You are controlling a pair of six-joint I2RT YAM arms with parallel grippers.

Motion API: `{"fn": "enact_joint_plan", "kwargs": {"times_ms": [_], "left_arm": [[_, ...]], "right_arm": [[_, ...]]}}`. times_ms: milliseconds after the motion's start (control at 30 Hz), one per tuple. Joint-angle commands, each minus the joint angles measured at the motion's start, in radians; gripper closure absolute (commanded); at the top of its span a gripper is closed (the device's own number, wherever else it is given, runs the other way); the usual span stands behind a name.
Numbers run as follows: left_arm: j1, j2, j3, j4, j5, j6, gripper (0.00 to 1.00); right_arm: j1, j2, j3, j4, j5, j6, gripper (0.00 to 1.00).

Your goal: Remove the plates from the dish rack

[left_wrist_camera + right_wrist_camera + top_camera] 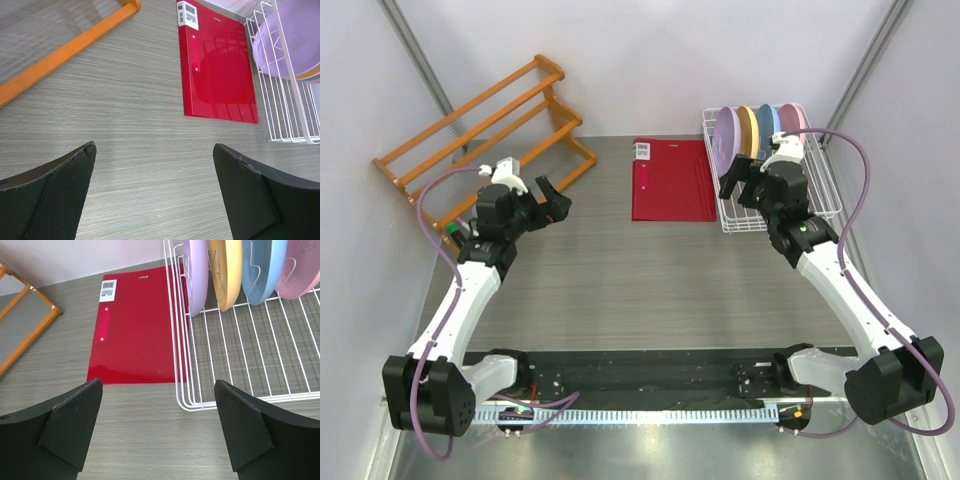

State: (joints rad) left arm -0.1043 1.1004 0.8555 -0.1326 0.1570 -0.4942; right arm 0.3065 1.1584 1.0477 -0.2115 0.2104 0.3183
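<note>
Four plates [227, 270], one dish rack [240, 360], upright

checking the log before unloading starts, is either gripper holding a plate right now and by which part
Nothing is held. The left gripper and right gripper are both open and empty; all four plates stand in the dish rack.

Top cam sits high behind the bases, tilted down over the whole table [650, 290]; each wrist cam looks forward between its own jaws, left gripper [155, 147] well above the table with red folder [217, 70] ahead-right, right gripper [159, 382] close above dish rack [240, 350] ahead-right, and both share the folder and the rack's corner.
</note>
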Motion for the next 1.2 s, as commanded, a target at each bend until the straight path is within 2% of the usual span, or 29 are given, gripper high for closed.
{"fn": "enact_joint_plan", "kwargs": {"times_ms": [0,100,133,167,233,267,300,333,367,467,700,833,867,1167], "left_arm": [[0.003,-0.001,0.049,-0.004,-0.001,-0.017,0.01],[0.002,0.013,0.063,-0.007,-0.016,-0.035,0.01],[0.002,0.016,0.066,-0.012,-0.019,-0.038,0.00],[0.003,0.022,0.068,-0.010,-0.020,-0.038,0.01],[0.002,0.041,0.071,-0.002,-0.002,-0.038,0.01],[0.002,0.052,0.073,0.001,0.010,-0.034,0.00],[0.003,0.062,0.083,-0.004,0.022,-0.026,0.00],[0.003,0.081,0.088,-0.012,0.036,-0.023,0.01],[0.002,0.090,0.088,-0.006,0.044,-0.023,0.01],[0.003,0.105,0.073,0.039,0.053,-0.029,0.01],[0.002,0.090,0.025,0.102,-0.056,-0.017,0.01],[-0.005,0.079,0.010,0.106,-0.112,0.000,0.00],[-0.006,0.079,0.004,0.106,-0.120,0.003,0.00],[-0.009,0.085,-0.007,0.097,-0.116,0.016,0.01]], "right_arm": [[0.002,-0.032,0.029,0.064,-0.028,0.039,0.00],[0.002,-0.086,-0.009,0.139,-0.241,-0.025,0.00],[0.000,-0.103,-0.030,0.165,-0.246,-0.009,0.00],[0.000,-0.118,-0.101,0.275,-0.259,0.004,0.00],[0.000,-0.144,-0.175,0.381,-0.230,0.048,0.00],[0.000,-0.140,-0.236,0.502,-0.221,0.050,0.00],[0.000,-0.106,-0.230,0.509,-0.180,0.045,0.00],[0.000,-0.073,-0.200,0.479,-0.142,0.032,0.00],[0.000,-0.022,-0.089,0.365,-0.114,-0.013,0.00],[0.005,0.160,0.139,0.182,-0.027,-0.103,0.00],[0.005,0.432,0.431,0.101,0.135,-0.203,0.01],[0.005,0.602,0.670,-0.017,0.193,-0.245,0.09],[0.005,0.653,0.696,-0.026,0.192,-0.254,0.16],[0.003,0.825,0.879,-0.094,0.308,-0.297,0.28]]}}
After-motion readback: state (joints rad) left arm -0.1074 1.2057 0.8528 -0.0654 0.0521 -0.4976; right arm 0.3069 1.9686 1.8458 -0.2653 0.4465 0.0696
